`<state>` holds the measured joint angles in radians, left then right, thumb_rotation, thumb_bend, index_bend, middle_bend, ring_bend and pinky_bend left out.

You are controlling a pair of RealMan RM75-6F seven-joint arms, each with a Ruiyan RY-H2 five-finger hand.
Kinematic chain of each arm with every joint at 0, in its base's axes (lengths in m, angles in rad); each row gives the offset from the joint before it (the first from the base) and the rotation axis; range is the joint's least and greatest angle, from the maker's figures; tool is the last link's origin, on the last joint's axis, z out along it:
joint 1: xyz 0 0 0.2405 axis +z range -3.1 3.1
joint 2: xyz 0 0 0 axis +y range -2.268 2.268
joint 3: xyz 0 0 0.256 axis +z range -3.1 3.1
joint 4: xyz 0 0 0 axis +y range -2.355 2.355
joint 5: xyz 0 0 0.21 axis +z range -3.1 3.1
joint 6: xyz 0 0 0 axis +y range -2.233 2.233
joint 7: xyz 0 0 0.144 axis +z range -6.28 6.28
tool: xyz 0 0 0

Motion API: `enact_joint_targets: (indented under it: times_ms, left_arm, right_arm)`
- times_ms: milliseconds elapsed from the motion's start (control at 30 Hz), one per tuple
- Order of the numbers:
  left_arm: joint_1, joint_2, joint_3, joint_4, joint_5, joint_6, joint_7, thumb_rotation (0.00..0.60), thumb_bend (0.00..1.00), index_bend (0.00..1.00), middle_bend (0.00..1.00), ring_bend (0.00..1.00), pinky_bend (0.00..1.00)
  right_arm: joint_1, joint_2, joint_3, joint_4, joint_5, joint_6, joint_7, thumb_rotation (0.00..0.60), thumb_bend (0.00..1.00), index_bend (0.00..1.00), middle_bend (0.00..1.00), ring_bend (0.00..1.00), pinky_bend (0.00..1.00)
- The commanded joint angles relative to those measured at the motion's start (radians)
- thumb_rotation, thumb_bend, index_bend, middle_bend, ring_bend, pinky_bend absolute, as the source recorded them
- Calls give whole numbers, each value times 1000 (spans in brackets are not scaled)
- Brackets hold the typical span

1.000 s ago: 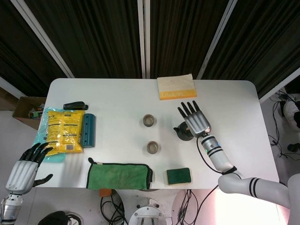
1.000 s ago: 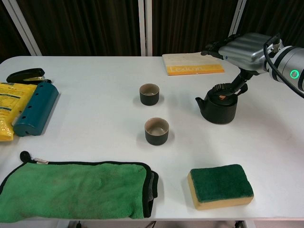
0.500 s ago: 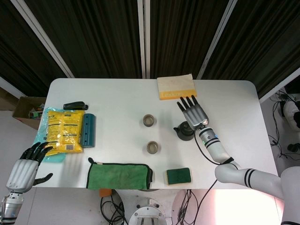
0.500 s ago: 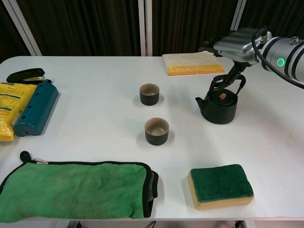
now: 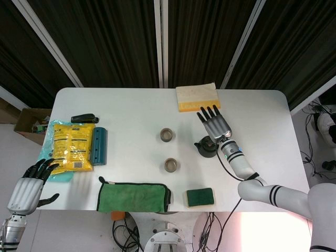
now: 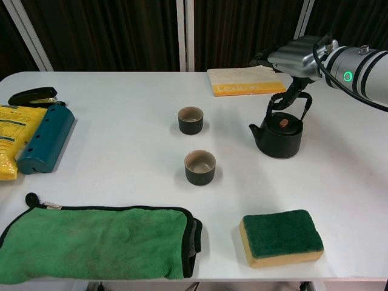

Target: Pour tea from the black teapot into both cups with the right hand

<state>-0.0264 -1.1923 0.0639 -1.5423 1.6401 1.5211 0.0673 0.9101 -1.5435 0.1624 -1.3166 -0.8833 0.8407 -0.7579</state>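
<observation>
A: Which step is this?

B: Taking hold of the teapot (image 6: 278,137). It stands on the table (image 6: 121,127), right of the two cups (image 6: 191,120) (image 6: 200,167), spout toward them. The right robot hand (image 6: 295,56) hovers flat over its raised handle, palm down, fingers stretched out; the thumb seems hooked at the handle, but I can't tell if it truly grips.

A: Next?

B: I'd judge it must close firmly, lift, then tilt over a cup.

A: The left robot hand (image 5: 27,190)?

B: Off the table's edge, fingers loosely apart, empty
</observation>
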Motion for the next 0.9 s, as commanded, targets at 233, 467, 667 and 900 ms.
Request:
enact_joint_targets:
  times_ms: [233, 467, 667, 900]
  left_arm:
    - [-1, -3, 2, 4, 5, 0, 1, 600, 69, 181, 107, 88, 215]
    - [-1, -2, 4, -2, 8, 2, 9, 600, 69, 182, 107, 89, 215]
    - [-1, -4, 5, -6, 7, -2, 16, 600, 68, 182, 107, 88, 215]
    - [-4, -2, 5, -11, 8, -4, 20, 600, 69, 183, 107, 89, 215]
  right_arm:
    - [-10, 71, -41, -86, 53, -35, 17, 392, 159, 0, 0, 0, 0]
    - [-14, 127, -69, -155, 67, -14, 14, 393, 152, 0, 0, 0, 0]
    - [-14, 172, -81, -218, 72, -26, 45, 391, 150, 0, 0, 0, 0]
    - [-9, 227, -68, -265, 117, -83, 141, 392, 142, 0, 119, 0, 0]
